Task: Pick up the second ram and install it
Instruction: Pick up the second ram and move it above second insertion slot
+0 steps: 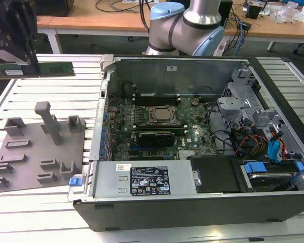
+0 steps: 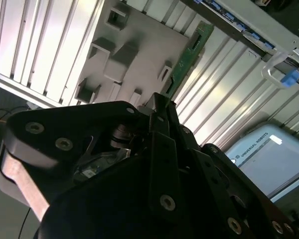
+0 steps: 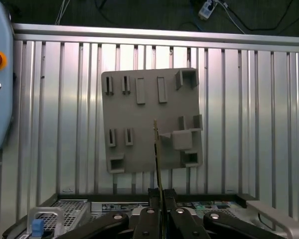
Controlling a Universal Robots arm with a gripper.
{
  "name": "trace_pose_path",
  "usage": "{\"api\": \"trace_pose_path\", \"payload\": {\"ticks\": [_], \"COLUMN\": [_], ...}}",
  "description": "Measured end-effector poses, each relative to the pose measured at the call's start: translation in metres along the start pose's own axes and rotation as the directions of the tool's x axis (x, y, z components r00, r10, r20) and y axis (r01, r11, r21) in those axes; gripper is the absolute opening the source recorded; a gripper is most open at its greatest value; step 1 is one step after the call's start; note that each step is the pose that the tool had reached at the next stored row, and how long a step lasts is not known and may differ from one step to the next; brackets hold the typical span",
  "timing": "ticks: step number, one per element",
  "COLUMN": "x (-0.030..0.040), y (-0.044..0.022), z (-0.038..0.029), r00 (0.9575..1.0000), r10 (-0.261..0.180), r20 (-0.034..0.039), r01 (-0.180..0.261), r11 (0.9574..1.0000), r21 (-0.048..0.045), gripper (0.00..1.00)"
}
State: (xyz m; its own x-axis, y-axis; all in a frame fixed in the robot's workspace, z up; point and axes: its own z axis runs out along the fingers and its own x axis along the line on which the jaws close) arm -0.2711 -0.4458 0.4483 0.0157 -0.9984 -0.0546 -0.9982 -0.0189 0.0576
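The black two-fingered gripper is clamping the thin green circuit-board ram stick above the grey plastic tray, and we are judging its long axis nine-to-three in the exterior view, the open black computer case lying toward four o'clock.

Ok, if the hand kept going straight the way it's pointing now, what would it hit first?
Most likely the grey tray. In the first wrist view the hand, shut on the second ram, points at it, so the ram's far edge would touch first. How far off is unclear.
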Motion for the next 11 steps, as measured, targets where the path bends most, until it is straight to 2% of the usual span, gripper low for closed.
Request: {"api": "trace_pose_path", "payload": {"ticks": [5,6,11], "x": [0.0003,0.0004,0.0007], "y": [-0.0204,-0.0263,-0.0415], "z": [-0.0012,-0.0015,-0.0024], "r00": [1.0000,1.0000,1.0000], "r10": [0.000,0.000,0.000], "r20": [0.0000,0.0000,0.0001], "r01": [0.000,0.000,0.000], "r11": [1.0000,1.0000,1.0000], "r21": [-0.0002,-0.0003,-0.0009], "gripper": [0.14,0.14,0.14]}}
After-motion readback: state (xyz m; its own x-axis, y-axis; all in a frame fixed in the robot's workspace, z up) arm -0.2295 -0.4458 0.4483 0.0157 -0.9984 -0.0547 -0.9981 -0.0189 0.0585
